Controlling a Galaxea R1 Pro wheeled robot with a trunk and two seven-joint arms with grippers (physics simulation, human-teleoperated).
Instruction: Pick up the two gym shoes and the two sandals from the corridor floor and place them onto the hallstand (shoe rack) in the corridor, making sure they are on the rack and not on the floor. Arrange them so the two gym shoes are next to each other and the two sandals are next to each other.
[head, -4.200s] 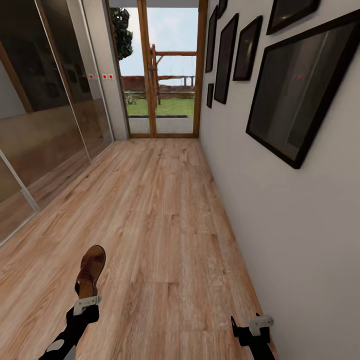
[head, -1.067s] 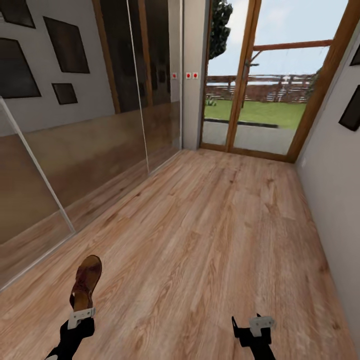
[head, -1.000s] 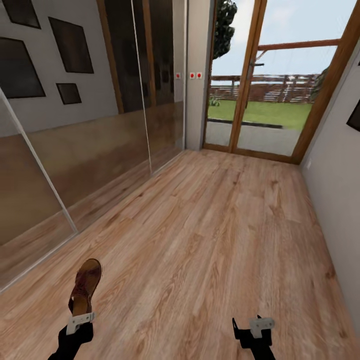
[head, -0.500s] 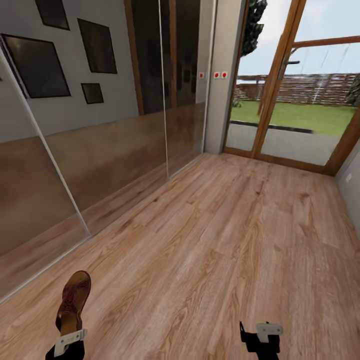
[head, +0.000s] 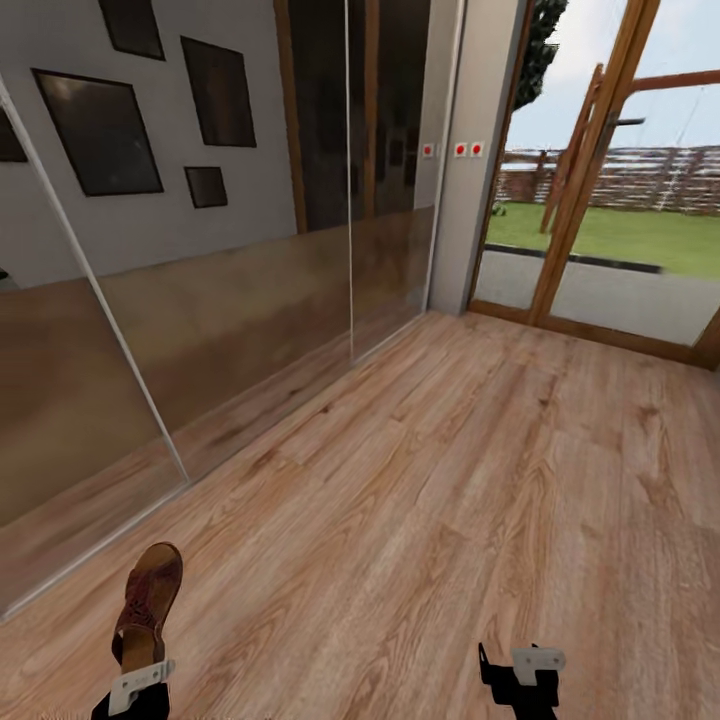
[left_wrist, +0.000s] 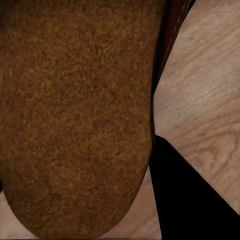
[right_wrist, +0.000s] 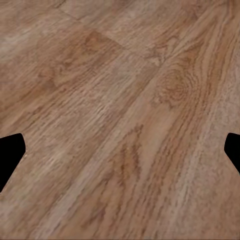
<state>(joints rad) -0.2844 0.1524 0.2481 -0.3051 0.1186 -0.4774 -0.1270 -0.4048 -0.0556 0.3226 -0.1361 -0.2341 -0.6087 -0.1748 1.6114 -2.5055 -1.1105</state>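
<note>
left gripper (head: 140, 682) clamps a sandal (head: 150, 600) (right gripper (head: 520, 668) empty).

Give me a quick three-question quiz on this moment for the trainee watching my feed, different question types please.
1. True or false: the left gripper holds a brown sandal.
2. What lies under the right gripper?
A. a gym shoe
B. bare wood-plank floor
C. a shelf of the rack
3. Fill in: along the left of the head view runs a mirrored ______ wall, with dark picture frames reflected in it.

Key
1. True: the sandal sticks out ahead of the left gripper, and its brown sole fills most of the left wrist view.
2. B: the right wrist view shows floor between spread fingertips.
3. glass (sliding panels).
</note>
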